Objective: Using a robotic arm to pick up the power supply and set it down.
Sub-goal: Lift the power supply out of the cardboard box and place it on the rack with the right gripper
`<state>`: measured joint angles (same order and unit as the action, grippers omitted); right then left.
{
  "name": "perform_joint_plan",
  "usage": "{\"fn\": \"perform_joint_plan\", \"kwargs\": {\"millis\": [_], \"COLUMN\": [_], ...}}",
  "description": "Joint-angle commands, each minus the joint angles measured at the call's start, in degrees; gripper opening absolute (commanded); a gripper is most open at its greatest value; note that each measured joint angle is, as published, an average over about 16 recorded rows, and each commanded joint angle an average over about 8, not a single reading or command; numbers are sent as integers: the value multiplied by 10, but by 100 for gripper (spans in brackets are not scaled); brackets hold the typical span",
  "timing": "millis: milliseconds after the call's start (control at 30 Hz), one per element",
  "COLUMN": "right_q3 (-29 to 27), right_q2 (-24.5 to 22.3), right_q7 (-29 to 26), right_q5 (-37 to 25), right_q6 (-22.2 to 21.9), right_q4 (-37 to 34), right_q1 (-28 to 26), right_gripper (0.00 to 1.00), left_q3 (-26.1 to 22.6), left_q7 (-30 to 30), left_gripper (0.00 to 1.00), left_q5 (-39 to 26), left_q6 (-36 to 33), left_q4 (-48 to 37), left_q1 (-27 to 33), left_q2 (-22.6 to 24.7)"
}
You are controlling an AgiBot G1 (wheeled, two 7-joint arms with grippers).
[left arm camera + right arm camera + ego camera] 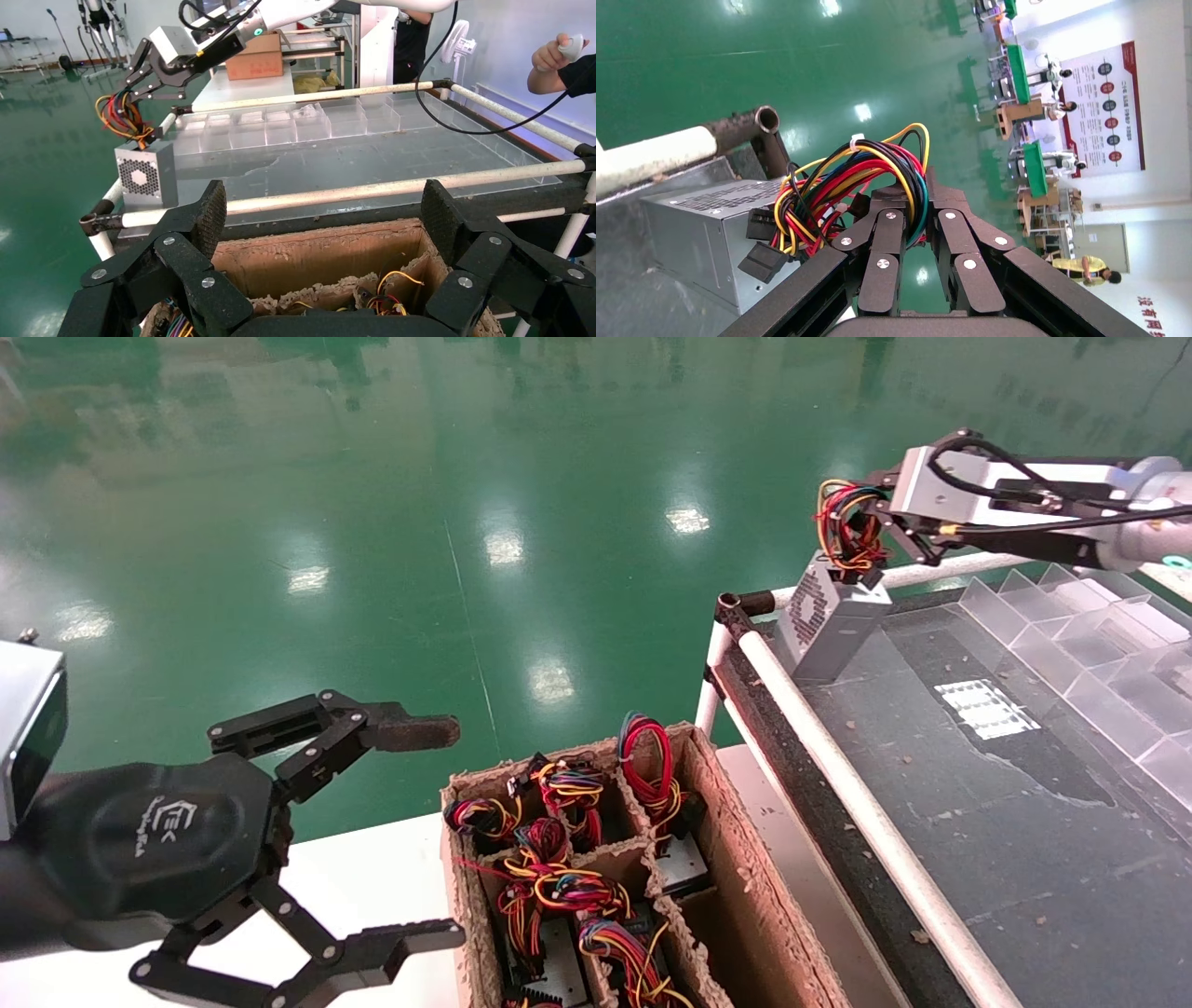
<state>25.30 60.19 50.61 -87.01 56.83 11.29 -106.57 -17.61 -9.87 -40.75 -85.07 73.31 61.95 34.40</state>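
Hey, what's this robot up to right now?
The right tool is closed on the wire bundle of a grey power supply, which sits at the corner of the clear-topped table. The left tool is open and idle beside the cardboard divider box, which holds more wired units.

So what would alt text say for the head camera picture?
The right gripper pinches the wire bundle of a grey power supply standing on the table corner. The open left gripper hovers beside a cardboard box of more units.
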Motion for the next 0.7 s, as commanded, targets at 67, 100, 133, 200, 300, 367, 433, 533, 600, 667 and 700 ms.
{"fn": "perform_joint_plan", "kwargs": {"millis": [67, 100, 133, 200, 300, 367, 433, 533, 600, 667, 700], "right_q3": [-1, -1, -1, -2, -1, -1, -1, 1, 2, 3, 4], "right_q2": [14, 19, 23, 31, 40, 44, 47, 50, 51, 52, 52], "right_q7": [18, 22, 26, 34, 44, 49, 54, 60, 64, 68, 70], "right_q5": [2, 2, 3, 3, 3, 3, 2, 0, -2, -4, -5], "right_q6": [-4, -6, -7, -10, -14, -16, -17, -18, -17, -17, -17], "right_q4": [-23, -29, -35, -45, -58, -65, -71, -79, -83, -87, -88], "right_q1": [-7, -8, -9, -11, -13, -15, -17, -19, -21, -22, -23], "right_gripper": [0, 0, 0, 0, 31, 56, 81, 100, 100, 100, 100], "left_q3": [0, 0, 0, 0, 0, 0, 0, 0, 0, -1, -1], "left_q7": [0, 0, 0, 0, 0, 0, 0, 0, 0, 0, 0], "left_gripper": [100, 100, 100, 100, 100, 100, 100, 100, 100, 100, 100], "left_q5": [0, 0, 0, 0, 0, 0, 0, 0, 0, 0, 0], "left_q6": [0, 0, 0, 0, 0, 0, 0, 0, 0, 0, 0], "left_q4": [0, 0, 0, 0, 0, 0, 0, 0, 0, 0, 0], "left_q1": [0, 0, 0, 0, 0, 0, 0, 0, 0, 0, 0], "left_q2": [0, 0, 0, 0, 0, 0, 0, 0, 0, 0, 0]}}
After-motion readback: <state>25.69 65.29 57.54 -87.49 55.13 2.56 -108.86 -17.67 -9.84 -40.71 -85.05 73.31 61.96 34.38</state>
